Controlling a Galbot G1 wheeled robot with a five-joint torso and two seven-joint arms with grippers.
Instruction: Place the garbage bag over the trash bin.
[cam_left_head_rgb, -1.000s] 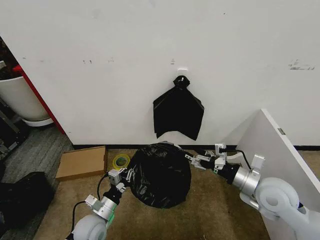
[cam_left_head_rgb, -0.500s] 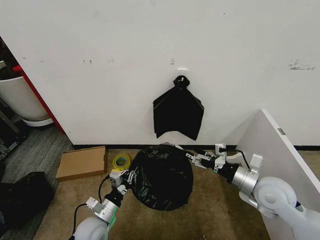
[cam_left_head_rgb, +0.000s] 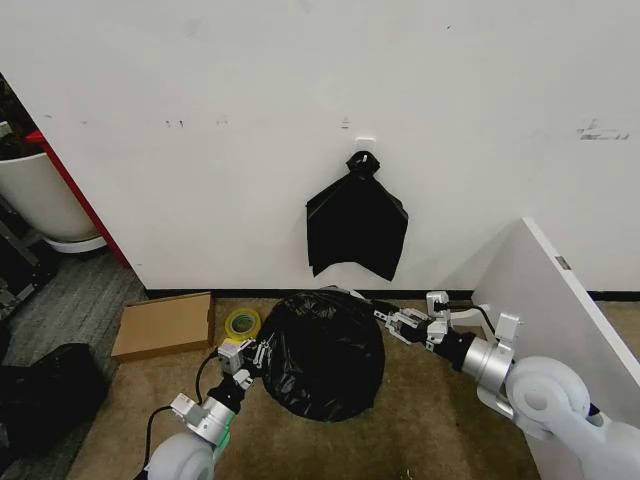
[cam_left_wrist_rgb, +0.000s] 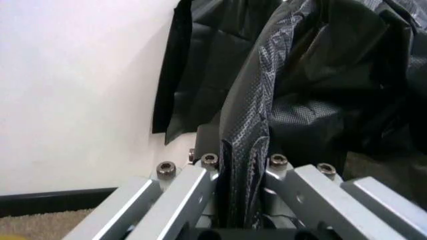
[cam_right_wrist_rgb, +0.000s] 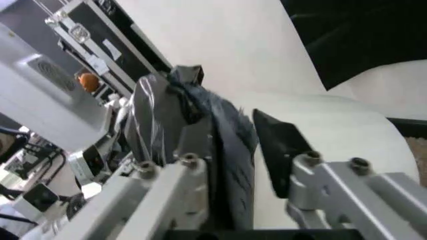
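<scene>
The glossy black garbage bag (cam_left_head_rgb: 320, 352) is draped over the trash bin on the carpet, covering nearly all of it. A pale stretch of the trash bin (cam_right_wrist_rgb: 333, 130) shows in the right wrist view. My left gripper (cam_left_head_rgb: 252, 354) sits low at the bag's left side, shut on a fold of the bag (cam_left_wrist_rgb: 245, 125) that runs up between its fingers (cam_left_wrist_rgb: 193, 185). At the bag's upper right edge, my right gripper (cam_left_head_rgb: 388, 319) is closing on a crinkled strip of the bag (cam_right_wrist_rgb: 230, 150).
A flat black knotted bundle (cam_left_head_rgb: 357, 225) hangs on the wall above the bin. A cardboard box (cam_left_head_rgb: 165, 325) and a yellow tape roll (cam_left_head_rgb: 241, 322) lie to the left. A white panel (cam_left_head_rgb: 560, 320) leans at the right. A big white tub (cam_left_head_rgb: 40, 195) stands far left.
The bag has settled slightly lower and wider over the bin. The right gripper has shifted a little downward, now closing on the bag's edge.
</scene>
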